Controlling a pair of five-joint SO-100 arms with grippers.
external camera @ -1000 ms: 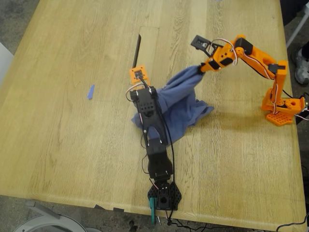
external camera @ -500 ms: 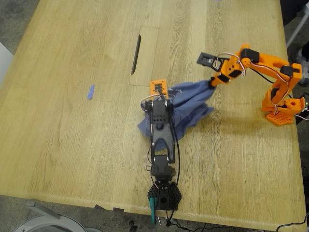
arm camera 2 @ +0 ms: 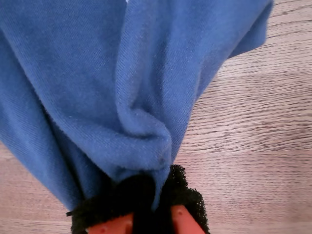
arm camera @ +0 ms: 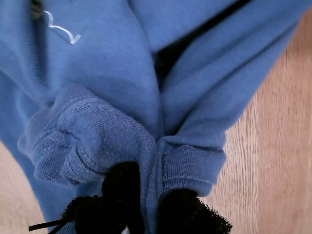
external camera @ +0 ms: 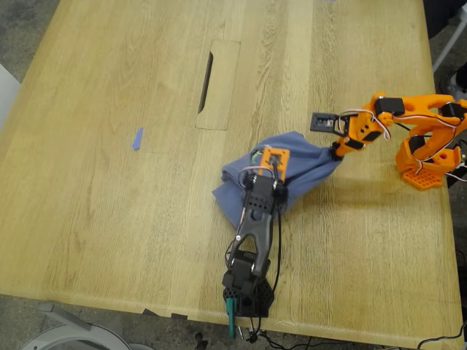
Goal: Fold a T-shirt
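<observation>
The T-shirt point(external camera: 292, 164) lies bunched on the desk point(external camera: 109, 219), nearer its front edge and the exterior view's right edge — long axis running from the exterior view's lower left up toward the right. My first tool point(arm camera: 148, 204) is clamped on a hemmed fold. My second tool point(arm camera 2: 146, 204) pinches the opposite end — cloth pulled between them.

Likely a hobby workshop, bare wooden table point(external camera: 109, 219), two desktop arms

Slate-blue T-shirt point(external camera: 303, 162), bunched in a crumpled heap, on the table
</observation>
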